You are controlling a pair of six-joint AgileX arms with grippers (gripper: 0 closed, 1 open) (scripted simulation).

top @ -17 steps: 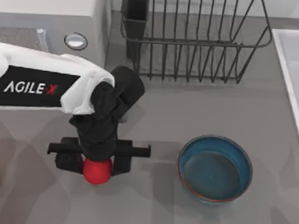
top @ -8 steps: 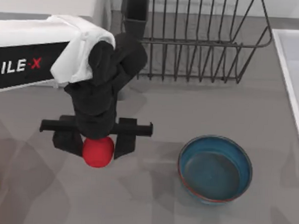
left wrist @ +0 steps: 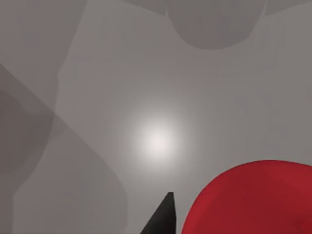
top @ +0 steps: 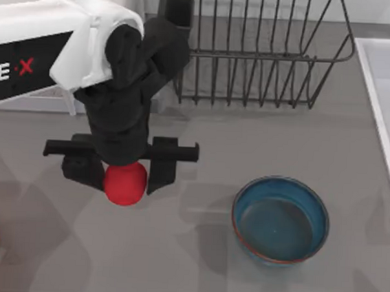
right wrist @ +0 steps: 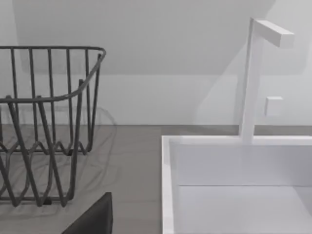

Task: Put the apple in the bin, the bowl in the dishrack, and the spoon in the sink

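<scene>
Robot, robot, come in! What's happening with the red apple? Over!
Left end effector shut on apple, lifted over table. Bowl untouched, right of it. Path clear nearby.

top view: overhead, looking straight down on the table [top: 202,140], dishrack [top: 257,58] at far edge
left wrist view: close above the table, facing down
right wrist view: low, level, facing dishrack and sink [right wrist: 234,180]
shared: dishrack, top and right wrist

apple [top: 124,183] left of bowl [top: 280,219]; dishrack [top: 257,52] behind both.
</scene>
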